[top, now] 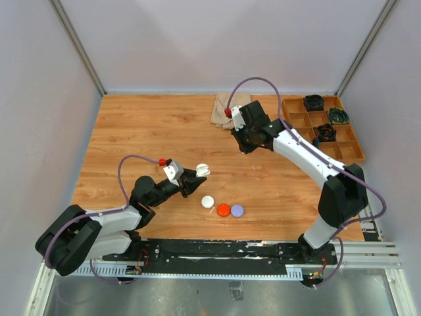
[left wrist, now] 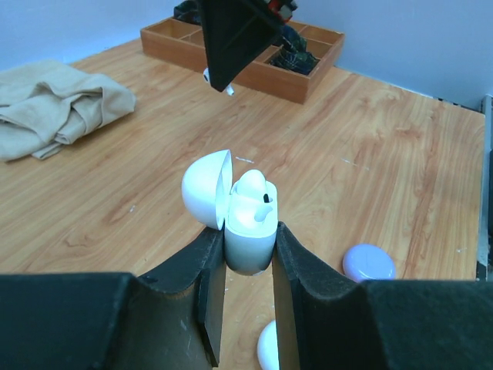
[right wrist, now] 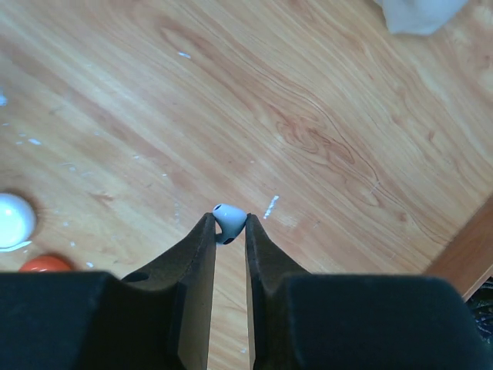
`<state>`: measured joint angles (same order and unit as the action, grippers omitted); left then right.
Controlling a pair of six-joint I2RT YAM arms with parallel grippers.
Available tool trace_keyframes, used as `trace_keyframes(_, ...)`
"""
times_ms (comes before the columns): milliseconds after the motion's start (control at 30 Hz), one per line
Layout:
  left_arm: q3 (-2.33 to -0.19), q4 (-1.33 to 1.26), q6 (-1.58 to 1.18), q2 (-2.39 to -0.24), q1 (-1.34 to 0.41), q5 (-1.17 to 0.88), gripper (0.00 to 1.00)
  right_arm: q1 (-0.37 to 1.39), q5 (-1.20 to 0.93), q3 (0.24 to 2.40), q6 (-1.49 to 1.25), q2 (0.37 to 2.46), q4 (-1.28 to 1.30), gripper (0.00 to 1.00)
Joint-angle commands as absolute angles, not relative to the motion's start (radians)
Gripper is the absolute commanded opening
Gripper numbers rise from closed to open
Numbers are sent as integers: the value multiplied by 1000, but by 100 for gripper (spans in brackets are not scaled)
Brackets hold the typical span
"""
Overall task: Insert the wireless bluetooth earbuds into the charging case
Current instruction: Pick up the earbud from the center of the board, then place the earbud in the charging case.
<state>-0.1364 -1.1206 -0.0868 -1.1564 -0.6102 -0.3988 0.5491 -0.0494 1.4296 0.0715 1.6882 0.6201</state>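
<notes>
My left gripper (top: 195, 175) is shut on the white charging case (left wrist: 248, 240), holding it upright above the table. Its lid (left wrist: 206, 190) is hinged open to the left, and one white earbud (left wrist: 254, 197) sits inside. My right gripper (right wrist: 229, 224) is shut on another white earbud (right wrist: 229, 217), pinched at the fingertips above bare wood. In the top view the right gripper (top: 244, 147) hovers up and to the right of the case (top: 202, 170). From the left wrist view it hangs beyond the case with that earbud (left wrist: 218, 79) at its tip.
Three round pucks lie near the table's front: white (top: 208, 202), red (top: 223, 210) and purple (top: 237, 210). A beige cloth (top: 227, 108) lies at the back. A wooden compartment tray (top: 297, 122) with dark items stands at the back right.
</notes>
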Motion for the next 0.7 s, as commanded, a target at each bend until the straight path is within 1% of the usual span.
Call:
trace_keyframes(0,-129,-1192,-17,-1134,-603,-408,0,634,-19,1352,89,1570,499,9)
trace_keyframes(333,-141,-1218,60,-1096,-603,-461,0,798,-19,1189,164,1289,281,6)
trace_keyframes(667,-164,-1245,72,-1087,-603,-519,0,979,-57,1046,260,1130,82,4)
